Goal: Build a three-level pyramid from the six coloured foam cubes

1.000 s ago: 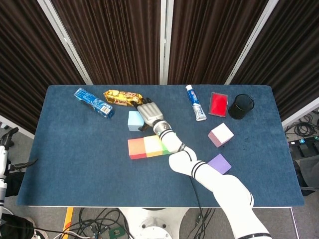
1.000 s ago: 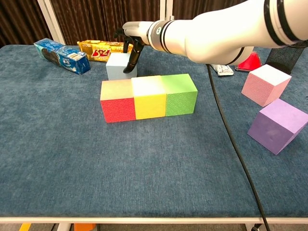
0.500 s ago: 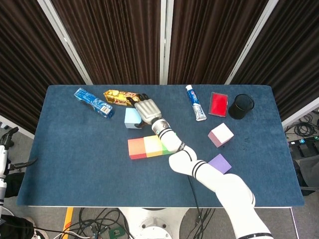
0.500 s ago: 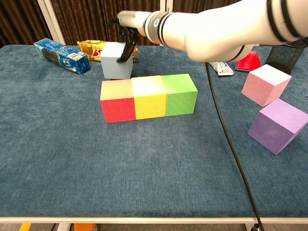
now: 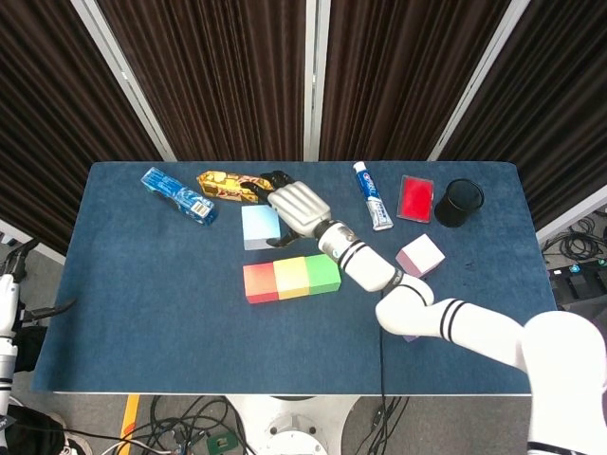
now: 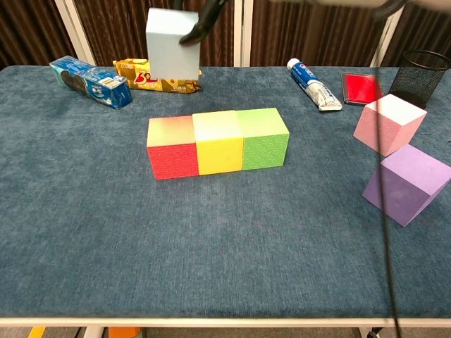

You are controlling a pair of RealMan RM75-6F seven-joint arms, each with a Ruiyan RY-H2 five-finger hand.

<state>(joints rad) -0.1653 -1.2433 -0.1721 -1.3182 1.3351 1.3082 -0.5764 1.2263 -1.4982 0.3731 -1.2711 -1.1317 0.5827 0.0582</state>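
Observation:
My right hand (image 5: 298, 208) grips the light blue cube (image 5: 260, 227) and holds it in the air above the table; the chest view shows the light blue cube (image 6: 171, 43) high up with only dark fingertips (image 6: 199, 28) on its right side. Below and in front stands a row of three touching cubes: red (image 6: 171, 146), yellow (image 6: 217, 141) and green (image 6: 263, 137). The pink cube (image 6: 390, 122) and the purple cube (image 6: 406, 183) sit apart at the right, the purple one tilted. My left hand is out of the chest view but shows at the far left edge of the head view.
Along the back lie a blue snack pack (image 6: 89, 81), a gold snack bar (image 6: 148, 77), a toothpaste tube (image 6: 313, 84), a red card (image 6: 361, 88) and a black mesh cup (image 6: 421, 75). A cable (image 6: 387, 211) hangs down at the right.
My right hand has lifted the light blue cube off the table, well above the row. My arm has swung up and out of most of the chest view.

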